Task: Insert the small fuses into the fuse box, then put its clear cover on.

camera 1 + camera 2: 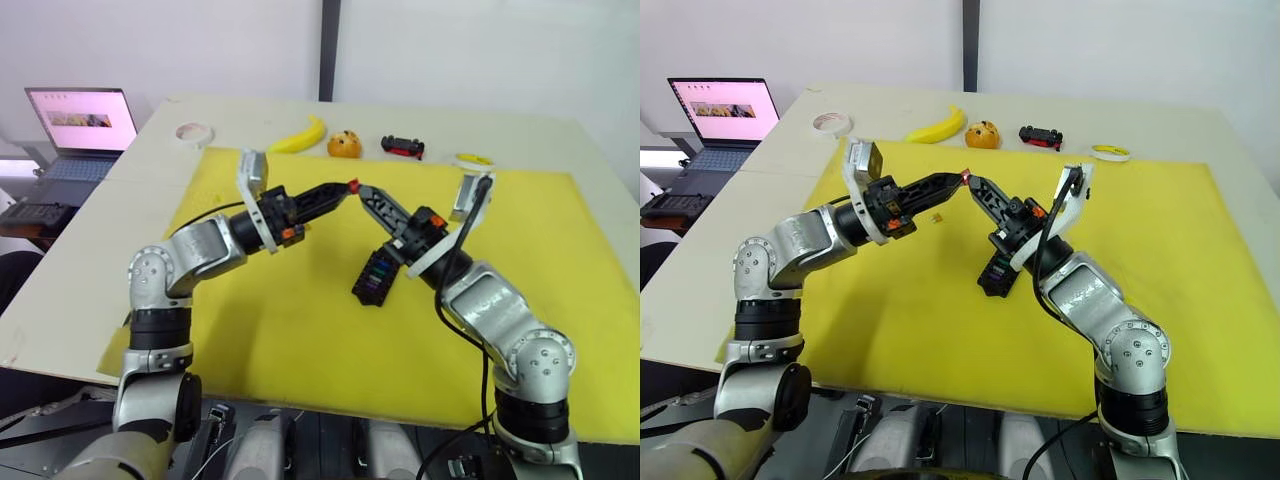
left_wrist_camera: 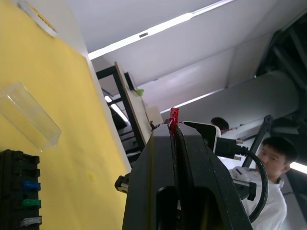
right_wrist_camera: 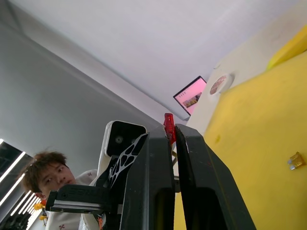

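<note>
Above the yellow mat I have both grippers raised and meeting tip to tip, with a red fuse at the point where they touch. My left gripper has its 2 fingers pressed together on that fuse; in the left wrist view the red chip sticks out from the closed fingertips. My right gripper shows its 2 fingers nearly together, with the same red fuse between their tips in the right wrist view.

Below the right gripper, the fuse box lies on the mat, black, with a few coloured fuses already seated in its slots; in the left wrist view I count blue, green and grey ones in the box. Just beside it lies the clear cover, off the box. 1 orange fuse lies loose on the mat under my left gripper.

Along the far edge of the table I see a banana, a muffin, a black-and-red toy car, 2 tape rolls, and a laptop off to my left. A person shows behind the grippers in both wrist views.
</note>
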Controlling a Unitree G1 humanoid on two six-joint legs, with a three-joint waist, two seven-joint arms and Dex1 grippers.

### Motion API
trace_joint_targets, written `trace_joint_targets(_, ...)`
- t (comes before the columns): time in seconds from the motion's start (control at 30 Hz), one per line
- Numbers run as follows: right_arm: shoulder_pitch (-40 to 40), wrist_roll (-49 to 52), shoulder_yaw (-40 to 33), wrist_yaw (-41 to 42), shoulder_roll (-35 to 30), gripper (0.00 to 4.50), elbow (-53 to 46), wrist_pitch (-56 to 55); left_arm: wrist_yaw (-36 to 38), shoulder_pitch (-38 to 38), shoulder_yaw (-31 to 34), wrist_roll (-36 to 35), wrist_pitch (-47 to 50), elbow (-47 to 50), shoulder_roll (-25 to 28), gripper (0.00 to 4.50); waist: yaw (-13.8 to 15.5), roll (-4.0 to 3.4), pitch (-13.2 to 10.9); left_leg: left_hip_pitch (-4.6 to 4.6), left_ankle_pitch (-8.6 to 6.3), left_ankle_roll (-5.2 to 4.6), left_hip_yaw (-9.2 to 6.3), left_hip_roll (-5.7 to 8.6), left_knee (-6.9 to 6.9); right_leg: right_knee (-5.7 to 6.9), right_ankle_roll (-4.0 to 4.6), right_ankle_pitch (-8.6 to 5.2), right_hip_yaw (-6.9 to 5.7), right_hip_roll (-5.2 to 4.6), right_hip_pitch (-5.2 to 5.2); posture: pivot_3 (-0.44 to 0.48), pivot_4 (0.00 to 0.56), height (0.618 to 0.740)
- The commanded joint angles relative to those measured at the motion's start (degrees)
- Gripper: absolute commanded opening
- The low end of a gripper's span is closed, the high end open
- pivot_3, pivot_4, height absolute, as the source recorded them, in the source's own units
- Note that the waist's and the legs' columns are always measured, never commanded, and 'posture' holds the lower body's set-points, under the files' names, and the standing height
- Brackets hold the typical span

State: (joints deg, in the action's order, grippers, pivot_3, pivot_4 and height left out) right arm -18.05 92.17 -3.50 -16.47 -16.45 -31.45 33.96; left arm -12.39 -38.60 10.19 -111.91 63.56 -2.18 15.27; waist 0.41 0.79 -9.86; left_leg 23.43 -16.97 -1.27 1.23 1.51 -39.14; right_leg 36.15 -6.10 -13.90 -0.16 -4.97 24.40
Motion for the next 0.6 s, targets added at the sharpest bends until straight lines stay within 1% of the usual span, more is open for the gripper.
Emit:
trace_joint_targets(0.03,-0.38,1.84,-0.32,0.53,-0.07,0.00,-3.23,-0.66,1.89,-0.82,-0.86,-1.09,0.94,0.81,1.66,0.31,-0.02,0.00,0.00,0.00,0.00,0.00,0.00,0.00,0.00,0.00,0.00,0.00,0.00,0.00,0.00,0.000,0.150,0.740)
trace_joint_targets(0.13,-0.88,3.02,-1.04,0.53,-0.82,0.00,-2.95,-0.62,4.13,-1.36,-1.45,-1.09,2.26,0.12,4.76,1.39,-0.08,0.00,0.00,0.00,0.00,0.00,0.00,-0.01,0.00,0.00,0.00,0.00,0.00,0.02,0.00,0.000,0.150,0.740)
trace_joint_targets(0.2,-1.19,3.99,-1.70,0.68,-2.04,0.00,-2.92,-0.34,7.04,-2.31,-1.92,-0.27,4.04,-0.83,8.12,2.43,-0.13,-0.01,-0.01,0.00,0.00,0.00,0.00,-0.01,0.00,0.00,0.01,0.00,0.00,0.02,0.00,0.000,0.150,0.740)
trace_joint_targets(0.23,-1.38,4.77,-2.45,0.75,-3.47,0.00,-3.03,0.02,10.57,-3.32,-2.01,1.83,6.06,-1.19,10.67,2.86,-0.18,-0.02,-0.01,-0.01,0.00,-0.01,0.00,-0.01,0.00,0.00,0.01,-0.01,-0.01,0.04,0.00,0.000,0.150,0.740)
trace_joint_targets(0.27,-1.55,5.34,-2.92,0.80,-4.56,0.00,-3.03,0.21,13.43,-4.10,-2.19,3.56,7.44,-1.56,12.52,3.49,-0.22,-0.01,-0.02,0.00,-0.01,-0.01,0.00,-0.01,0.00,0.01,0.01,-0.01,-0.01,0.05,0.00,0.000,0.150,0.740)
trace_joint_targets(0.3,-1.68,5.91,-3.33,0.89,-5.85,0.00,-3.05,0.46,16.54,-4.90,-2.44,5.68,8.61,-1.81,14.18,3.96,-0.19,-0.02,-0.03,0.00,-0.01,-0.02,0.01,-0.01,0.01,0.00,0.02,-0.01,-0.01,0.08,0.00,0.000,0.150,0.740)
trace_joint_targets(0.33,-1.81,6.15,-3.98,1.62,-8.14,0.00,-3.13,1.42,21.20,-5.97,-2.99,9.42,9.70,-1.44,16.19,4.47,-0.16,-0.02,-0.02,0.00,-0.03,-0.05,0.01,-0.01,0.01,-0.01,0.03,-0.02,-0.01,0.11,0.00,0.000,0.150,0.740)
trace_joint_targets(0.4,-1.94,5.95,-5.87,4.60,-15.25,0.00,-3.25,5.07,36.40,-8.24,-8.06,23.13,7.97,3.12,22.17,4.47,-0.11,-0.04,-0.05,0.00,-0.04,-0.08,0.03,-0.02,0.01,-0.05,0.04,-0.03,0.00,0.14,-0.02,0.000,0.150,0.740)
trace_joint_targets(0.43,-1.96,6.04,-6.31,5.63,-17.65,0.00,-3.14,6.02,42.39,-8.91,-10.26,28.31,6.52,4.52,24.15,4.47,-0.08,-0.05,-0.06,0.00,-0.06,-0.10,0.06,-0.01,0.02,-0.08,0.11,-0.06,0.00,0.15,-0.03,0.000,0.150,0.740)
trace_joint_targets(0.47,-1.95,5.74,-6.74,7.06,-20.15,0.00,-2.91,7.03,48.45,-9.34,-13.46,34.19,3.62,6.18,26.25,4.47,-0.08,-0.05,-0.06,-0.02,-0.08,-0.14,0.12,-0.01,0.05,-0.14,0.23,-0.13,0.03,0.16,-0.07,0.000,0.150,0.740)
trace_joint_targets(0.5,-2.09,4.00,-7.19,9.66,-23.50,0.00,-2.40,8.72,54.76,-9.91,-17.58,41.55,-1.60,7.41,28.16,4.47,-0.05,-0.05,-0.07,-0.02,-0.09,-0.16,0.15,-0.03,0.05,-0.16,0.24,-0.14,0.04,0.17,-0.07,0.000,0.150,0.740)
trace_joint_targets(0.53,-2.27,2.17,-7.49,12.23,-26.42,0.00,-1.86,10.18,60.15,-10.52,-21.17,48.31,-6.64,7.94,29.50,4.47,0.04,-0.08,-0.07,-0.02,-0.10,-0.17,0.18,-0.04,0.05,-0.18,0.25,-0.14,0.06,0.18,-0.07,0.000,0.150,0.740)
trace_joint_targets(0.6,-2.55,-0.39,-7.71,15.87,-30.05,0.00,-0.95,11.77,67.11,-11.39,-25.25,57.43,-13.72,7.39,30.33,4.47,0.18,-0.08,-0.07,-0.03,-0.10,-0.17,0.23,-0.08,0.07,-0.22,0.47,-0.26,0.09,0.18,-0.08,0.000,0.150,0.740)
